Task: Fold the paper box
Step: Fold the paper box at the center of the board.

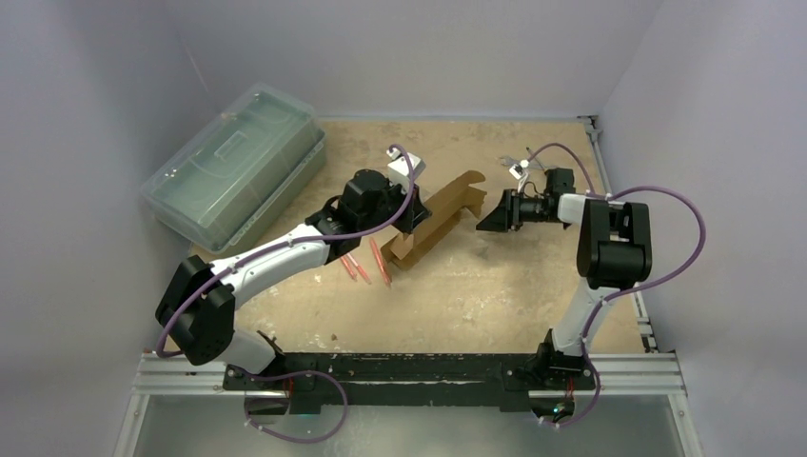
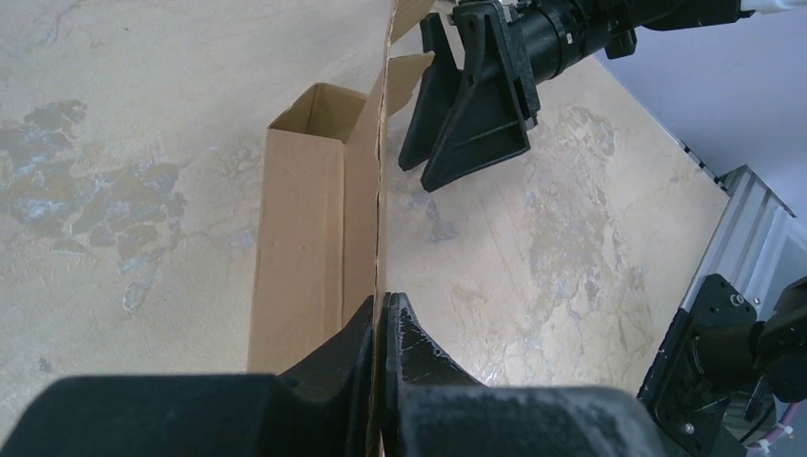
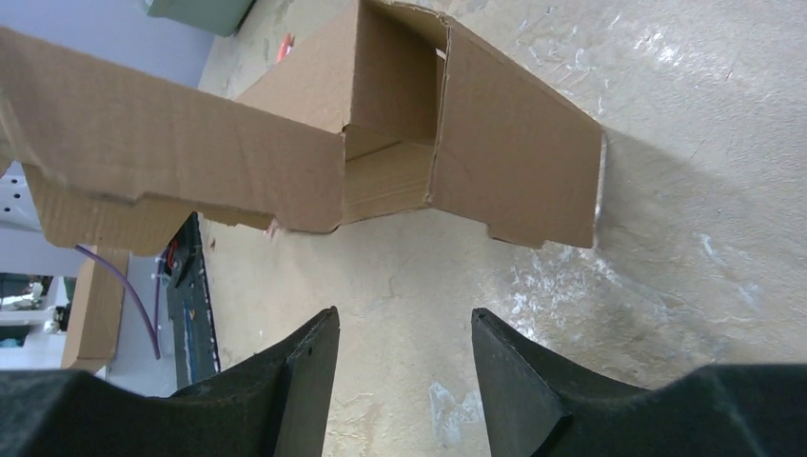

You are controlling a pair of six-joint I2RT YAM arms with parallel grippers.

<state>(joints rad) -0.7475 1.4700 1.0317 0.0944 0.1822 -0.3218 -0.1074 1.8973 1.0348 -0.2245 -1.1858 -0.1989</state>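
The paper box [image 1: 447, 214] is a plain brown cardboard carton, partly formed, lying mid-table with its open end toward the right. My left gripper [image 1: 416, 211] is shut on one thin side panel of it; in the left wrist view the panel's edge runs up from between the closed fingertips of the gripper [image 2: 383, 303], with the box body [image 2: 300, 238] to the left. My right gripper [image 1: 493, 218] is open and empty, just right of the box's open end. In the right wrist view that gripper [image 3: 404, 324] faces the box's open end [image 3: 400, 124], with loose flaps on both sides.
A large translucent green plastic case [image 1: 238, 162] lies at the back left. Orange-red pens [image 1: 366, 264] lie on the table in front of the box. The purple walls close in on three sides. The metal rail [image 1: 409, 373] with the arm bases runs along the near edge.
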